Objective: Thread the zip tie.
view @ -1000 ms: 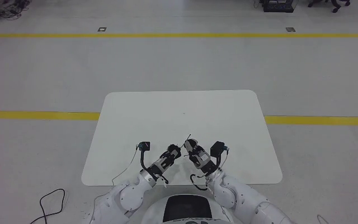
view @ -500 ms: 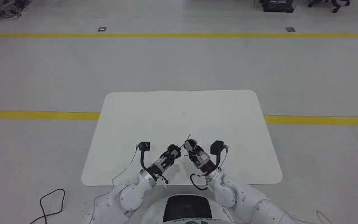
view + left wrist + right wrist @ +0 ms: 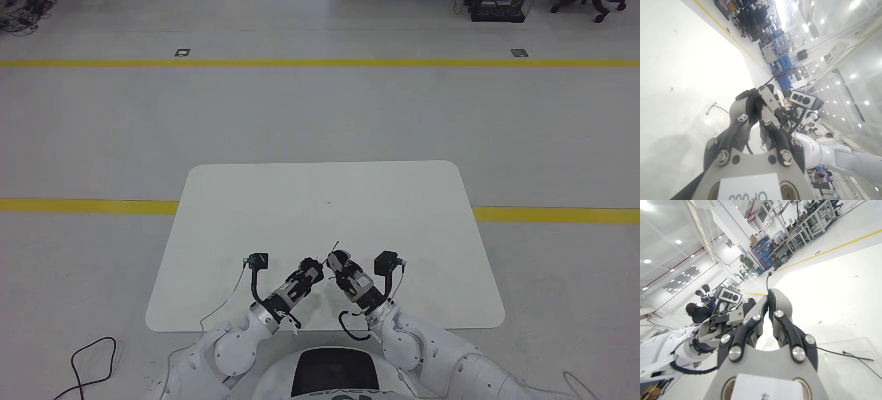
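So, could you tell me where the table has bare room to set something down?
The far half of the table and both side strips are bare. It is crowded at the near edge's middle, where the left gripper and right gripper hold the zip tie, with a clear tray nearby.

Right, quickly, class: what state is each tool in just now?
Right tool: closed on the zip tie.
Left tool: closed, apparently gripping the zip tie too.

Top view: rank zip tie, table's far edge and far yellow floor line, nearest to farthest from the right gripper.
1. The zip tie, between the jaws of the right gripper.
2. The table's far edge, ahead.
3. The far yellow floor line, beyond the table.
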